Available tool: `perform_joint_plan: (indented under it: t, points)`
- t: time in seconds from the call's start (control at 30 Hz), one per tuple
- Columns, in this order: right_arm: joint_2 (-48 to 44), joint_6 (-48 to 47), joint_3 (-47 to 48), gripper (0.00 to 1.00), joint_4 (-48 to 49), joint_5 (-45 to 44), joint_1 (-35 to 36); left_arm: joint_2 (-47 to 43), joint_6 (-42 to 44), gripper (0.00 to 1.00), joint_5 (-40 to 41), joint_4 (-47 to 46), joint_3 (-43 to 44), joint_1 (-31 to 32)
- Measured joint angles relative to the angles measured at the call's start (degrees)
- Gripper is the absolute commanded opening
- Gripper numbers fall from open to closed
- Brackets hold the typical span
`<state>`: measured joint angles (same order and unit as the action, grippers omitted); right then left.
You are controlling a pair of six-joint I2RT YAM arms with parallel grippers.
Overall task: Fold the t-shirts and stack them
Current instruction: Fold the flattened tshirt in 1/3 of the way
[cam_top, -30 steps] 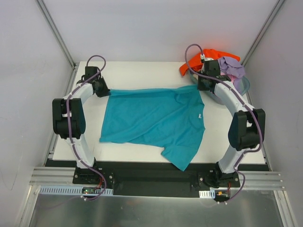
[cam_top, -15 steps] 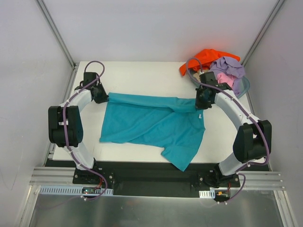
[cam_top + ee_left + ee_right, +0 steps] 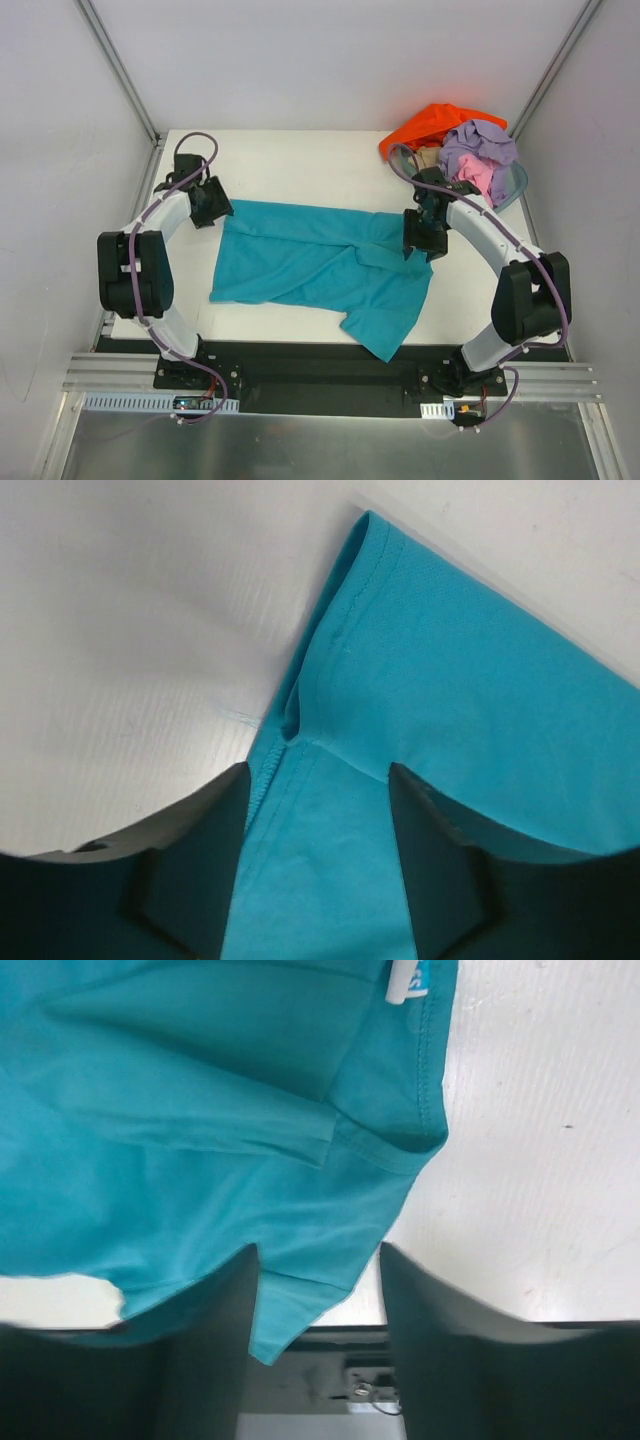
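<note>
Teal shirt [image 3: 320,270] on bench [image 3: 300,160], far edge folded nearward; other shirts [image 3: 465,145] heaped far right. Left pincer [image 3: 220,210], right pincer [image 3: 420,243]: jaws apart over cloth, holding nothing. Likely light, limp, slides easily; pinch hem corners.

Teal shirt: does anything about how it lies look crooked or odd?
Yes. The teal shirt lies skewed, its far edge half folded over, and one sleeve hangs past the table's near edge.
</note>
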<state>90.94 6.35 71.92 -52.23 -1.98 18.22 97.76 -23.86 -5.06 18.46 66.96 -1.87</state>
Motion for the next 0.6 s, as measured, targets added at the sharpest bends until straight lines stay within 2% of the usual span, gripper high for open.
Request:
perform_joint_plan:
  t: [0.07, 0.1, 0.13, 0.37, 0.6]
  points:
    - [0.0, -1.1, -0.3, 0.86, -0.8, 0.1, 0.5, -1.7, 0.2, 0.92, 0.0, 0.7, -0.4, 0.0]
    - [0.0, -1.5, -0.3, 0.91, -0.8, 0.1, 0.7, -2.8, 0.2, 0.99, 0.0, 1.3, -0.4, 0.0]
    - [-0.2, -1.9, -0.3, 0.99, -0.6, 0.2, 0.9, -3.8, 0.2, 0.99, -0.1, 1.4, -0.5, 0.0]
    - [-2.9, -4.4, -0.3, 1.0, 5.1, 7.3, 1.0, -10.3, -0.8, 0.99, -5.9, 1.4, -0.7, 0.3]
    - [3.3, -4.2, 1.6, 1.0, 10.6, 11.4, 0.9, -2.7, -2.2, 1.0, -11.1, 1.0, 1.4, 3.9]
